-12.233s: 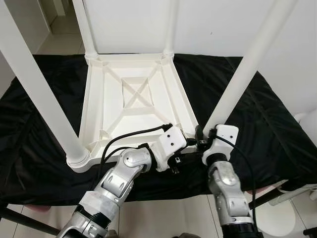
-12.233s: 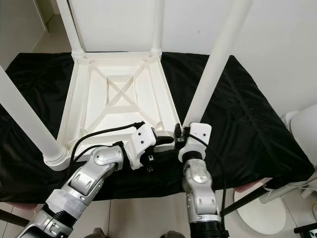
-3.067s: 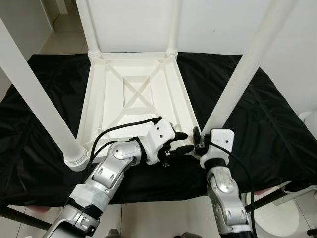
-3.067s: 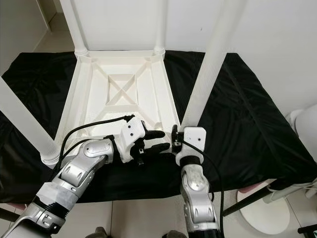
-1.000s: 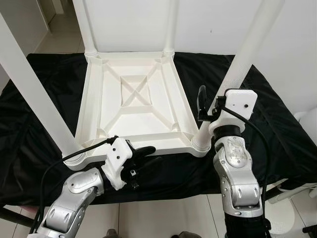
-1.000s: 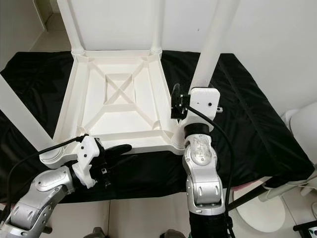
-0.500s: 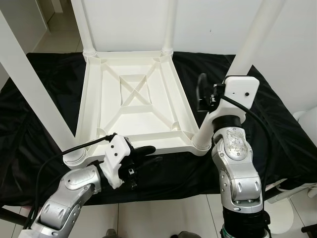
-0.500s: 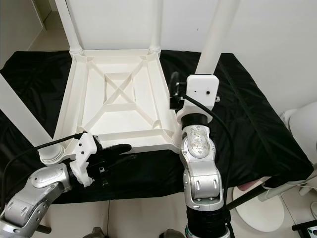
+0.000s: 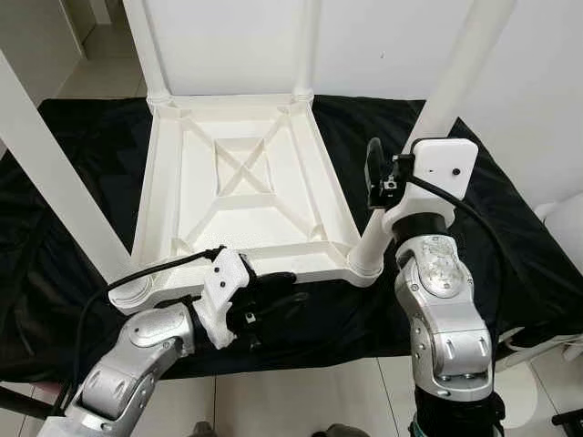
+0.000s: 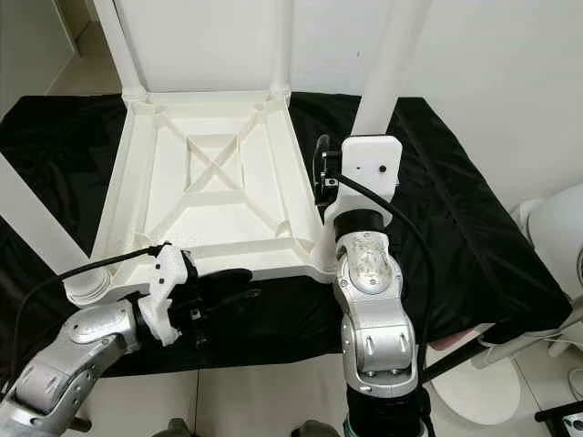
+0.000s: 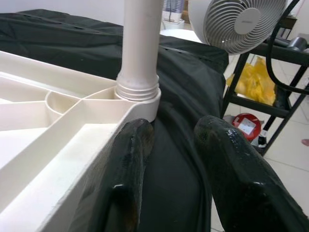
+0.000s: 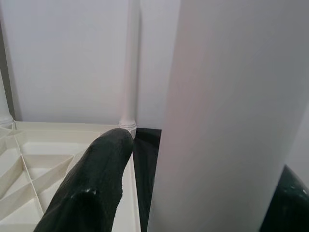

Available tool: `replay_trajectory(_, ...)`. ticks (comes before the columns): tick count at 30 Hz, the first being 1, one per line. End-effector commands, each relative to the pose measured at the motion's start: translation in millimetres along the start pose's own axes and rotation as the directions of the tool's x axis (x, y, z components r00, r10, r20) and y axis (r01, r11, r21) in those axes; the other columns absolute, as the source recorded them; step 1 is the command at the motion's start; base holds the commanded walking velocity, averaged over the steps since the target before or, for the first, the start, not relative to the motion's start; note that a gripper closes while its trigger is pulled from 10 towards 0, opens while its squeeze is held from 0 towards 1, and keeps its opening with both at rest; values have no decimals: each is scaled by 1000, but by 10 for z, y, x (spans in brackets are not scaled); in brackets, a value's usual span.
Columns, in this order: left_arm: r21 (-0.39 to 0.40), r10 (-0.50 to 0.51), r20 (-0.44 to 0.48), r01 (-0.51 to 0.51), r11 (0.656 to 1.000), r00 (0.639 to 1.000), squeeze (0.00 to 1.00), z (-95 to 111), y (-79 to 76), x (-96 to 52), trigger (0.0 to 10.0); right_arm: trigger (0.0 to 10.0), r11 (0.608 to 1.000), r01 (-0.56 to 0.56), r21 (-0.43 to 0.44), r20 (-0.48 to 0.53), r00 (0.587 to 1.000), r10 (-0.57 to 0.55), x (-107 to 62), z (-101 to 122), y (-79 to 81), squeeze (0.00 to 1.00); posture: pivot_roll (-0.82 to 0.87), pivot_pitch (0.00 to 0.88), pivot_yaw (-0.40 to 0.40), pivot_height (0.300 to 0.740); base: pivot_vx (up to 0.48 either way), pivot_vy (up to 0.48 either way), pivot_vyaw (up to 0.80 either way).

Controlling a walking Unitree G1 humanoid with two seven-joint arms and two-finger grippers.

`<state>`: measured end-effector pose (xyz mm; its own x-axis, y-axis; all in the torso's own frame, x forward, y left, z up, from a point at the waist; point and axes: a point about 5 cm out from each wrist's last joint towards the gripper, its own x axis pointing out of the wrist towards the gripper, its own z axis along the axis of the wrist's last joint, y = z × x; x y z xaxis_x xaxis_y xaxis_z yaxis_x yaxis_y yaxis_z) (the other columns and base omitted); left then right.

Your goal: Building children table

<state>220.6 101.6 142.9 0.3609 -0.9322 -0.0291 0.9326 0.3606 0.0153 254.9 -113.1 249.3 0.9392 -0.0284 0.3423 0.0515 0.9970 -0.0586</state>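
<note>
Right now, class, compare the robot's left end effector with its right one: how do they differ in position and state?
The left end effector is low, beside the upturned table's near edge, over the black cloth; the right end effector is raised. The left is open and holds nothing; the right straddles the near right leg. Both have two black fingers.

I count one white table top (image 9: 241,196) lying upside down. It has four white legs (image 9: 451,86) standing up from its corners. There is one black cloth (image 9: 510,246) under it. I see one white fan (image 11: 239,21). I have two arms, and two grippers.
</note>
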Motion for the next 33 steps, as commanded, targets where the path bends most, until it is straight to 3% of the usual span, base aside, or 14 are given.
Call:
replay_trajectory(1,10,-100,8,100,995,995,0,52,-67,11,10000,10000,999,9,36,-4,1000,-8,-21,31,-26,0,-5,18,-47,740,0,0,0)
replay_trajectory(3,10,-100,8,100,995,995,0,52,-67,11,10000,10000,999,9,36,-4,1000,-8,-21,31,-26,0,-5,18,-47,740,0,0,0)
replay_trajectory(11,8,-107,3,107,994,994,0,64,-71,22,10000,10000,940,62,334,-56,997,-46,-28,41,-97,0,-2,22,-51,740,0,0,0)
replay_trajectory(13,3,-110,6,110,994,994,0,77,-78,30,10000,10000,848,103,520,-72,994,-76,-20,62,-152,0,-1,24,-52,740,0,0,0)
replay_trajectory(15,0,-115,4,115,993,993,0,80,-89,30,10000,10000,813,113,571,-77,993,-84,-16,65,-171,0,-1,24,-52,740,0,0,0)
replay_trajectory(16,-1,-118,3,118,993,993,0,84,-102,25,10000,10000,753,129,645,-81,992,-101,-14,61,-198,0,-1,27,-53,740,0,0,0)
replay_trajectory(21,-2,-118,1,118,993,993,0,97,-116,17,10000,10000,695,147,704,-100,989,-108,-13,25,-231,0,0,30,-53,740,0,0,0)
replay_trajectory(23,-4,-115,2,115,993,993,0,129,-133,8,10000,10000,578,161,800,-130,987,-95,-26,-54,-243,0,5,41,-59,740,0,0,0)
replay_trajectory(24,-4,-115,2,115,993,993,0,129,-133,8,10000,10000,578,161,800,-130,987,-95,-26,-54,-243,0,5,41,-59,740,0,0,0)
replay_trajectory(26,-9,-111,-1,111,994,994,0,141,-147,-2,10000,10000,434,192,880,-172,981,-84,-55,-192,-274,0,11,48,-65,740,0,0,0)
replay_trajectory(27,-9,-111,-1,111,994,994,0,141,-147,-2,10000,10000,434,192,880,-172,981,-84,-55,-192,-274,0,11,48,-65,740,0,0,0)
replay_trajectory(30,-12,-95,-2,95,995,996,0,167,-173,-16,10000,10000,137,282,949,-271,958,-96,-123,-516,-442,0,19,55,-72,740,0,0,0)
replay_trajectory(32,-12,-95,-2,95,995,996,0,167,-173,-16,10000,10000,137,282,949,-271,958,-96,-123,-516,-442,0,19,55,-72,740,0,0,0)
replay_trajectory(33,-13,-89,-1,89,996,996,0,178,-179,-23,10000,10000,53,298,953,-291,951,-106,-151,-600,-518,0,24,60,-73,740,0,0,0)
